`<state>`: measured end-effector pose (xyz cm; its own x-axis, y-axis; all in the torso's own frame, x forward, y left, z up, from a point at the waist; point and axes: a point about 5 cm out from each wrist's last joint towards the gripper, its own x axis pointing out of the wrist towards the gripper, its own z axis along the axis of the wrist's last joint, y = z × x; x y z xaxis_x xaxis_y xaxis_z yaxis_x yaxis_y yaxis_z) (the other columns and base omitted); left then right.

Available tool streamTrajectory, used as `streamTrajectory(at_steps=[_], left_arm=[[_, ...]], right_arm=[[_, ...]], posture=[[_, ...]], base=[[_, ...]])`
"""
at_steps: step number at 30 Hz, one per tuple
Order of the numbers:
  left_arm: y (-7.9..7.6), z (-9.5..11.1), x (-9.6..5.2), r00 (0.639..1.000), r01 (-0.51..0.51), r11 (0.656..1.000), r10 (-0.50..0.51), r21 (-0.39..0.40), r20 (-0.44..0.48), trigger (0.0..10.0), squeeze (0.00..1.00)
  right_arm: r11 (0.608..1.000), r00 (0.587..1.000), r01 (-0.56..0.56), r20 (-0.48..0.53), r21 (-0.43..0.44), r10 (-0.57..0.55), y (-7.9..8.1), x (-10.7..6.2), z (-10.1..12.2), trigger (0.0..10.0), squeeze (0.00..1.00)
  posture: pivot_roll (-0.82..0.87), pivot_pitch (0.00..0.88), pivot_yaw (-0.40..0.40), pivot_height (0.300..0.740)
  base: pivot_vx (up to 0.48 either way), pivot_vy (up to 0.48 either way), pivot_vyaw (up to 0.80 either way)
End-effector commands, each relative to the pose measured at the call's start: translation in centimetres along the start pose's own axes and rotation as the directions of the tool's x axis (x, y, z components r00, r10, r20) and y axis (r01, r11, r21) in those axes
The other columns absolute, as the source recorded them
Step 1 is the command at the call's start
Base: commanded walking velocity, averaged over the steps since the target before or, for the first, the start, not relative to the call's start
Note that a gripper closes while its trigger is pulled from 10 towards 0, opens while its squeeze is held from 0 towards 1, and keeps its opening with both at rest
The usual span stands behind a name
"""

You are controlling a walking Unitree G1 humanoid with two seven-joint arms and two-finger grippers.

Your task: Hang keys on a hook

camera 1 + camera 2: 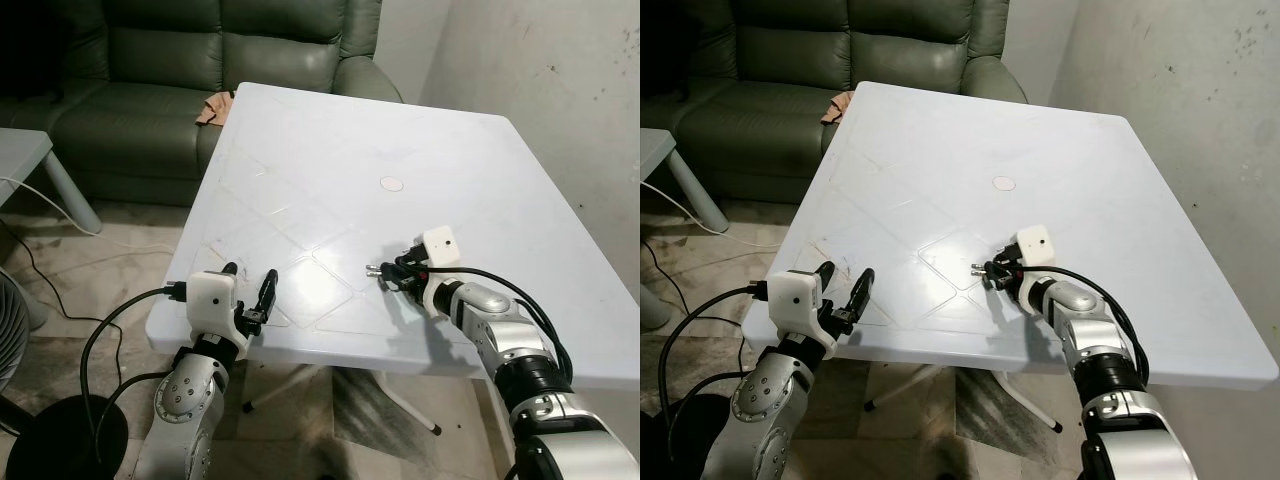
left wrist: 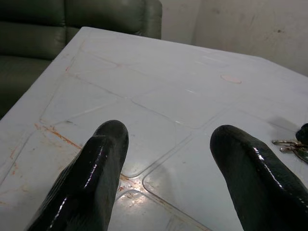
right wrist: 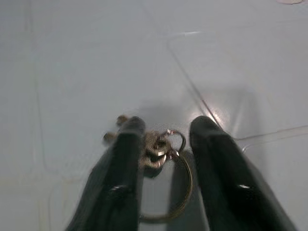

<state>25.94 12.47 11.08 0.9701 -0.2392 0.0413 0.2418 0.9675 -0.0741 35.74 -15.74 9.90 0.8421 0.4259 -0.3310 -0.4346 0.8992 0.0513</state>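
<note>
A small bunch of keys (image 3: 158, 150) on a thin metal ring lies flat on the white table (image 1: 330, 130), near its front edge and right of the middle. My right gripper (image 1: 393, 276) is low over the table, open, with one black finger on each side of the keys. The keys (image 1: 374, 269) poke out just past its fingertips. My left gripper (image 1: 251, 288) stands open at the table's front left edge with nothing between its fingers (image 2: 103, 149). From there the keys (image 2: 288, 144) lie off toward my right arm.
A green sofa (image 1: 200, 60) stands behind the table, with a brownish cloth (image 1: 213, 108) on its seat. A round mark (image 1: 392, 184) sits mid-table. A bare wall (image 1: 560, 80) runs along the right. Cables and a fan base (image 1: 60, 440) are on the floor at left.
</note>
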Motion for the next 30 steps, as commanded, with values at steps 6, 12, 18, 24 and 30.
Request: streamTrajectory(at_steps=[6,12,18,24,30], left_arm=[[-0.1,0.5,0.2,1.000,0.014,1.000,-0.014,0.000,0.010,10.0,0.00],[-0.1,0.6,0.2,1.000,0.016,1.000,-0.016,0.003,0.009,10.0,0.00],[-0.1,0.6,0.0,1.000,0.021,1.000,-0.021,0.003,0.005,10.0,0.00],[-0.2,0.5,-0.2,1.000,0.027,1.000,-0.027,0.003,-0.005,10.0,0.00],[-0.3,0.5,-0.3,1.000,0.030,1.000,-0.030,0.006,-0.008,10.0,0.00]], right_arm=[[0.992,0.991,0.112,0.069,0.054,-0.116,-0.3,0.4,1.4,10.0,1.00],[0.989,0.989,0.136,0.055,0.059,-0.139,-0.1,0.6,1.1,10.0,0.78],[0.990,0.992,0.124,0.029,0.064,-0.126,0.4,0.6,0.3,10.0,0.00],[0.990,0.993,0.117,0.016,0.077,-0.119,0.7,0.4,-0.3,10.0,0.00],[0.987,0.991,0.134,0.002,0.084,-0.134,0.7,0.4,-0.6,10.0,0.00]], posture=[[-0.03,0.083,-0.106,0.740],[-0.03,0.086,-0.099,0.740],[-0.03,0.093,-0.097,0.740],[-0.04,0.102,-0.089,0.740],[-0.03,0.102,-0.085,0.740]], base=[[0.000,0.000,0.00],[0.000,0.000,0.00],[0.000,0.000,0.00],[0.000,0.000,0.00],[0.000,0.000,0.00]])
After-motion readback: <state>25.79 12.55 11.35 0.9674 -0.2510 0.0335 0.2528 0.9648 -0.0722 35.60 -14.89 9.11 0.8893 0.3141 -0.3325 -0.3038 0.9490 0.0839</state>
